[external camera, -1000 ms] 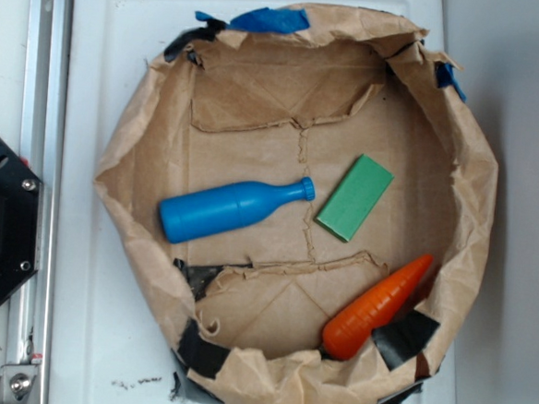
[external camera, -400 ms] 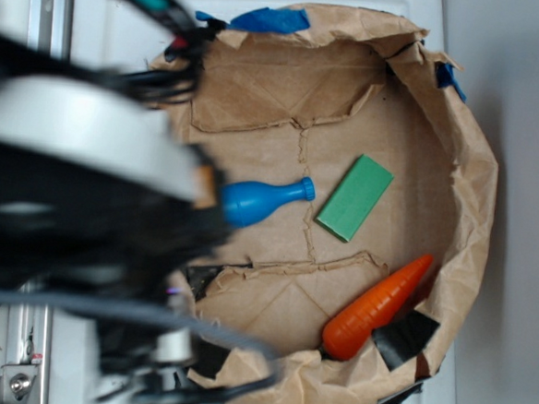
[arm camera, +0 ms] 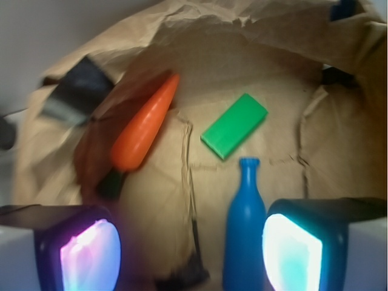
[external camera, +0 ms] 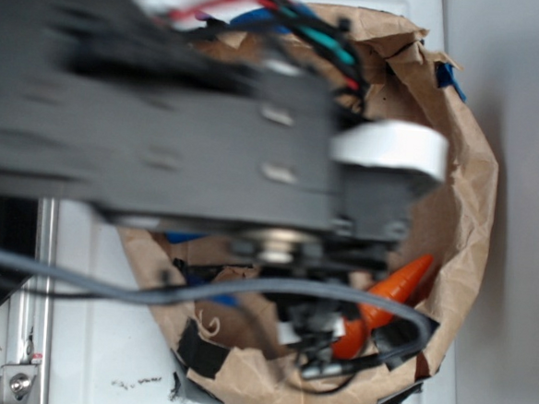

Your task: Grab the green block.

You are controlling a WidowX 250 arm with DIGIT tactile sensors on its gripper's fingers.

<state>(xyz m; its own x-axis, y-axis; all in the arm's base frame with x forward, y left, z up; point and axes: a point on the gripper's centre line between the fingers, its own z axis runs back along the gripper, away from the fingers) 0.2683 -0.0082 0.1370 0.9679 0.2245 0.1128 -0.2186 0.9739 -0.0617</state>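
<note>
The green block [arm camera: 234,126] lies flat on the brown paper floor in the wrist view, up the frame from my gripper [arm camera: 191,251] and apart from it. The gripper is open, its two glowing pads [arm camera: 91,251] set wide apart with only paper and the bottle's body between them. In the exterior view the blurred arm [external camera: 208,151] covers the block completely.
A blue bottle [arm camera: 244,233] lies just inside the right pad, neck toward the block. An orange carrot [arm camera: 144,124] rests left of the block, also visible as the carrot [external camera: 401,283] under the arm. Crumpled paper walls [arm camera: 230,27] with black tape patches ring everything.
The arm has swept in from the left across the paper ring and now covers the bottle and green block in the exterior view. The objects have not moved.
</note>
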